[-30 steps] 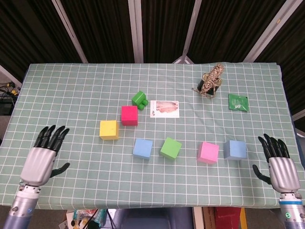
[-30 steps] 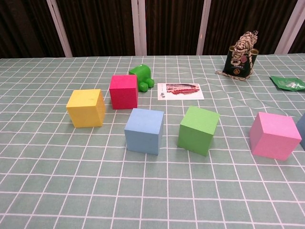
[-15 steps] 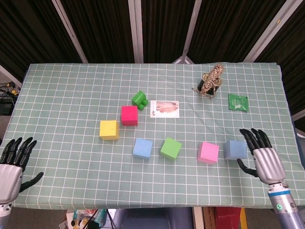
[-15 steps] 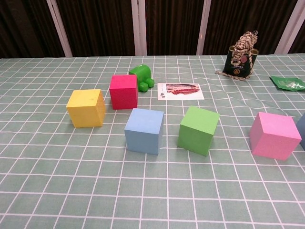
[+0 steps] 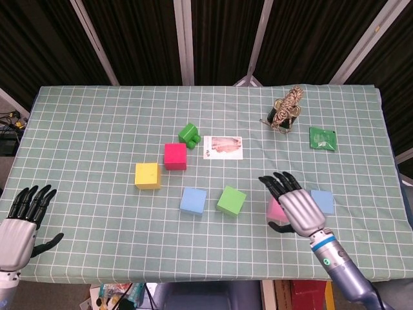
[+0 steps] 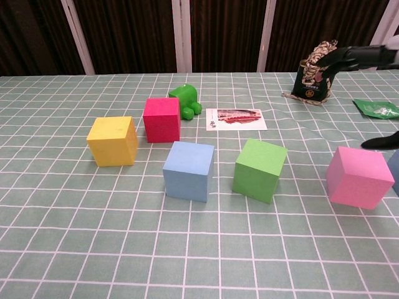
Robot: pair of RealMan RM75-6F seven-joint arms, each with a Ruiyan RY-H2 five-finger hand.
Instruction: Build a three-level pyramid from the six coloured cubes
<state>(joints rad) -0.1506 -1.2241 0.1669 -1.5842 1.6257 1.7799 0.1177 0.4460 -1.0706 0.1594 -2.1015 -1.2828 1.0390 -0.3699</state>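
The right hand (image 5: 295, 208) hovers over the pink cube (image 5: 276, 206) with its fingers (image 5: 277, 184) spread apart and holding nothing; the cube lies under the palm, its right part hidden in the head view. In the chest view the fingers show above and apart from the pink cube, so no contact is seen. Just to the right of the hand sits the grey-blue cube (image 5: 322, 201) on the table (image 5: 97, 116). To the left lie the green cube (image 5: 231, 200), the light blue cube (image 5: 193, 200), the yellow cube (image 5: 147, 175) and the red cube (image 5: 175, 155), all single, none stacked. The left hand (image 5: 18, 226) is at the table's near left edge, fingers spread, empty.
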